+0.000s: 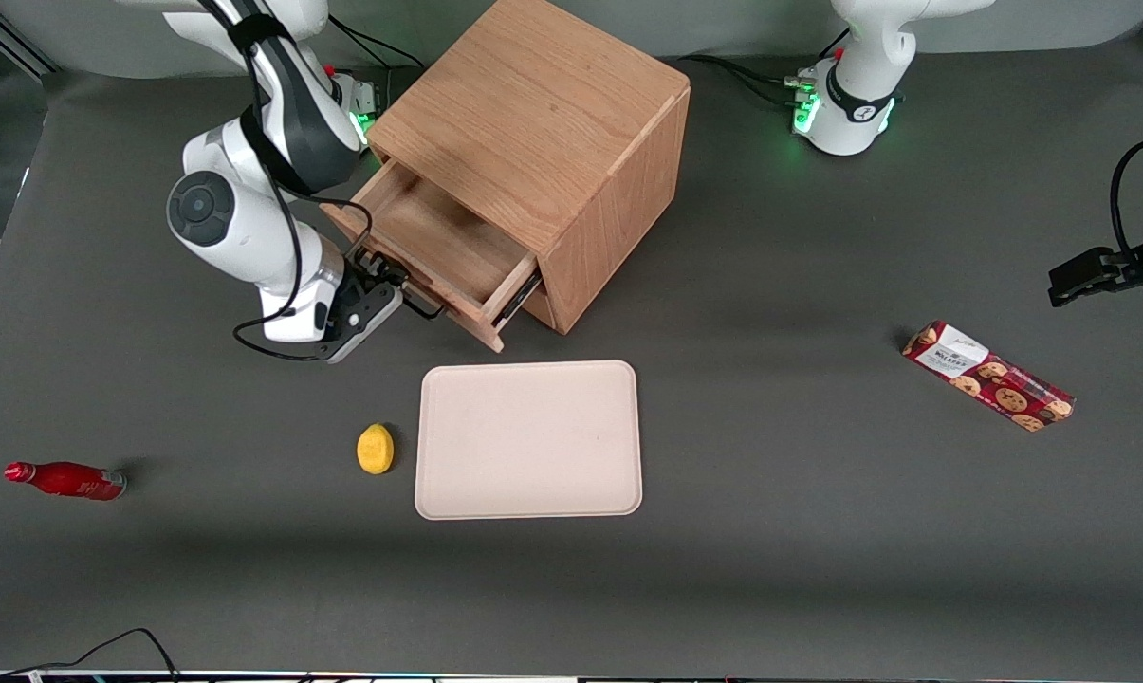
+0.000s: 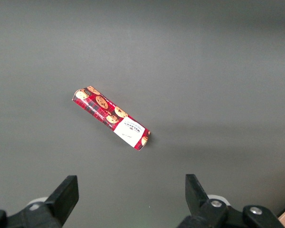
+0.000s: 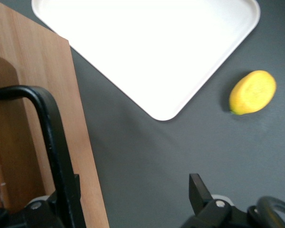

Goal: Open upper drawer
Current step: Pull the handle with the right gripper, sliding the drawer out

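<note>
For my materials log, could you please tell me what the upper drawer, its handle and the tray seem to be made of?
Upper drawer: light oak-like wood, matte, with visible grain.
Handle, at the pincer: probably black-coated metal; a thin, smooth, slightly shiny bar.
Tray: possibly plastic; plain cream, matte, rounded corners.

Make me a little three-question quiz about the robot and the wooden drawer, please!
1. True or false: the upper drawer is pulled out of the cabinet.
2. Where is the gripper? A) at the drawer's black handle B) over the tray C) on the red bottle
3. Which yellow thing lies beside the tray?

Key
1. True; you can see down into it.
2. A; one finger shows clear of the handle, and the jaws look open.
3. The lemon.
</note>
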{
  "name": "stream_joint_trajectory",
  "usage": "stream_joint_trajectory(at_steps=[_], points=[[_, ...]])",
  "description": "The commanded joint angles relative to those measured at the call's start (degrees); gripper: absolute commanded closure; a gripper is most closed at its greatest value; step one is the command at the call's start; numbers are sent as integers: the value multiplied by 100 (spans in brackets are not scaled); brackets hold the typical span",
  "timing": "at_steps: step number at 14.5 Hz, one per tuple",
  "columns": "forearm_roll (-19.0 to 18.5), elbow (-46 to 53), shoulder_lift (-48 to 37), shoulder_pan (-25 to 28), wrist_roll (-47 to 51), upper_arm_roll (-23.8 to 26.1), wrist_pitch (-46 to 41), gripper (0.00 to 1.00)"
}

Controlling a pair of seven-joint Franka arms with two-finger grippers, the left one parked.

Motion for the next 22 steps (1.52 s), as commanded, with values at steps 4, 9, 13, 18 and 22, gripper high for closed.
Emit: stream_joint_trajectory(at_steps=[4,9,13,18,22], points=[[-208,407,439,50,8,-291,45,0],[-437,706,668,50,8,-554,45,0],[-647,803,747,50,17,-678,45,0],[-701,1023,844,41,8,-845,45,0],[-727,1102,896,50,-1,-959,45,0]])
